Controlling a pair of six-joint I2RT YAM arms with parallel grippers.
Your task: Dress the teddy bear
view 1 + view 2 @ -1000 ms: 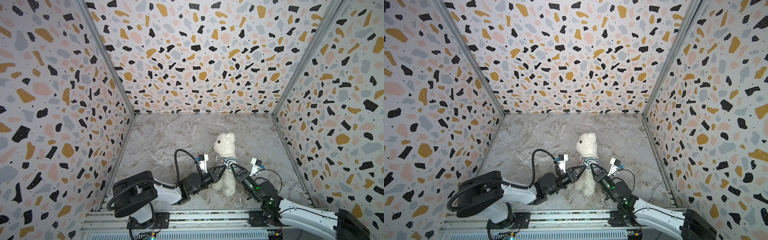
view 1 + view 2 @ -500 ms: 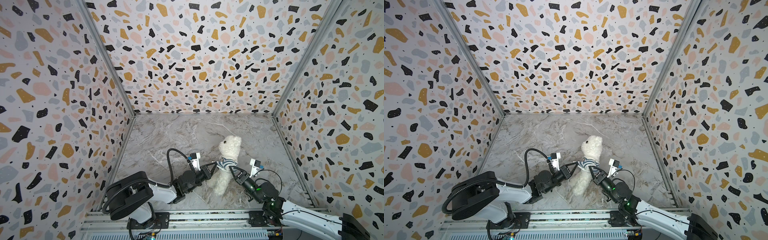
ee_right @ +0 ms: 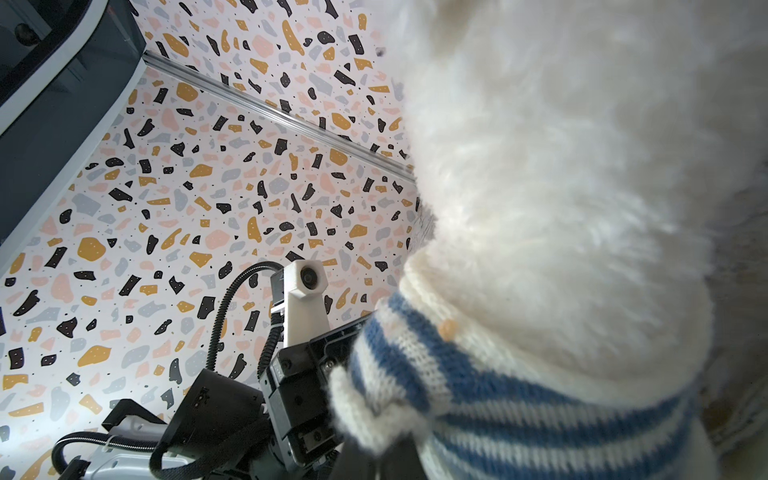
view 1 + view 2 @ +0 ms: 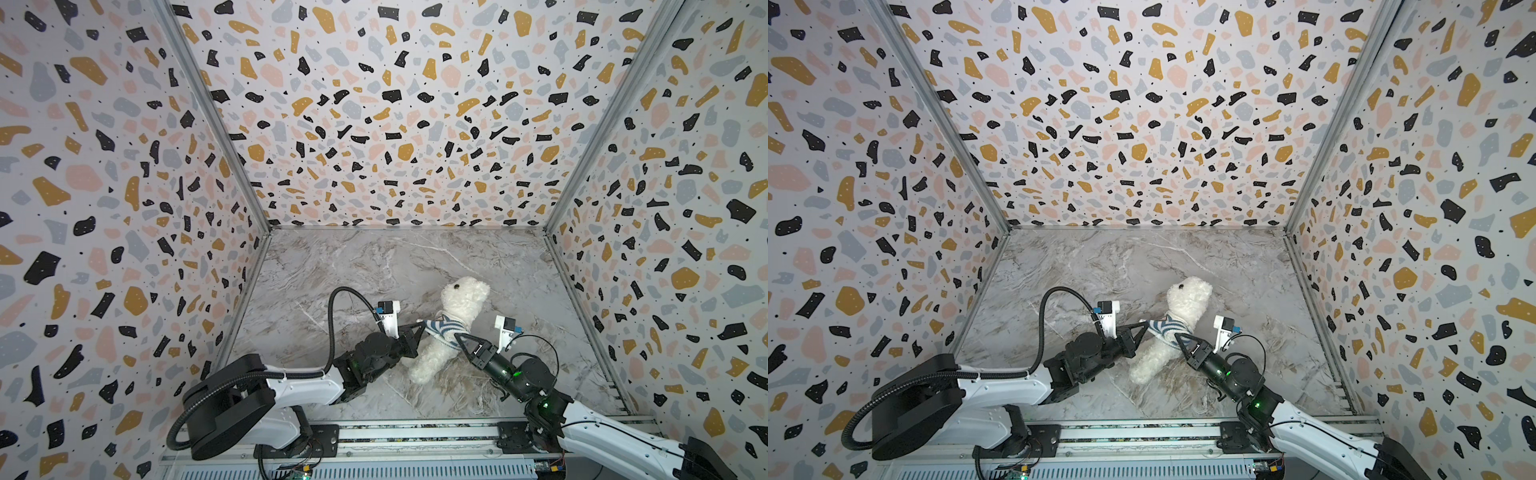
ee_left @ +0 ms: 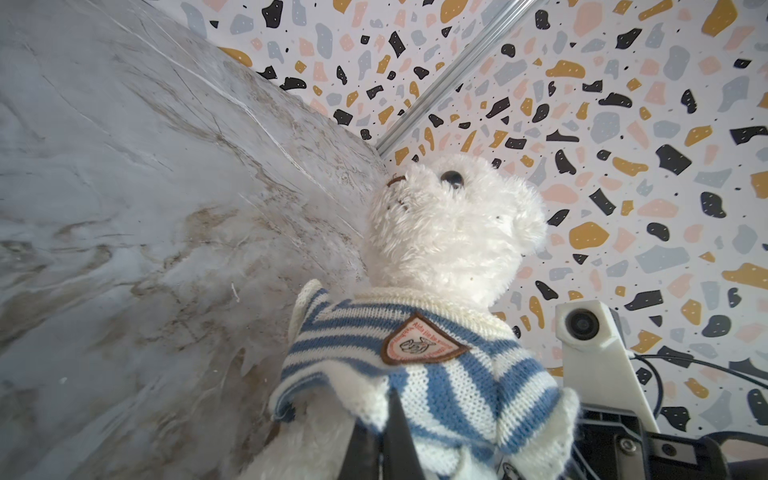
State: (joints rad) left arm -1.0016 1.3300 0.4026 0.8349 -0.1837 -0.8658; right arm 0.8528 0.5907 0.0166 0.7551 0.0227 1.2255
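Teddy bear (image 4: 464, 296) sat near-centre on the marble table (image 4: 374, 266), a bit right of the middle. It was tilted, head toward the far right and legs toward the near left. The lower leg looked to be touching the table, but contact was hard to confirm.

Shirt (image 4: 444, 328), blue-and-white striped, was already over the head and bunched around the chest and shoulders. Its badge (image 5: 419, 343) faced the left wrist view. The belly and legs were bare below the hem.

Left gripper (image 4: 420, 326) was closed tight, pinching the shirt edge on the bear's left-of-scene side. Right gripper (image 4: 458, 337) was also closed, nipping the shirt fabric on the right-of-scene side, low on the back. Both wrist views showed knit wrapped over a dark finger.

Why held this way, as a judgement: two opposite pinches spread the hem so it could be tugged down the torso. The same grips also propped the limp bear half up off the table.

Pose: both arms lay low and stretched forward from the near rail, converging on the bear from either side. The left forearm ran nearly flat, wrist angled up to the right. The right arm rose from the near right corner, wrist pointed far-left. The grippers were near each other with the bear's torso between them.

Whether the bear's arms were through the sleeves, I could not tell.
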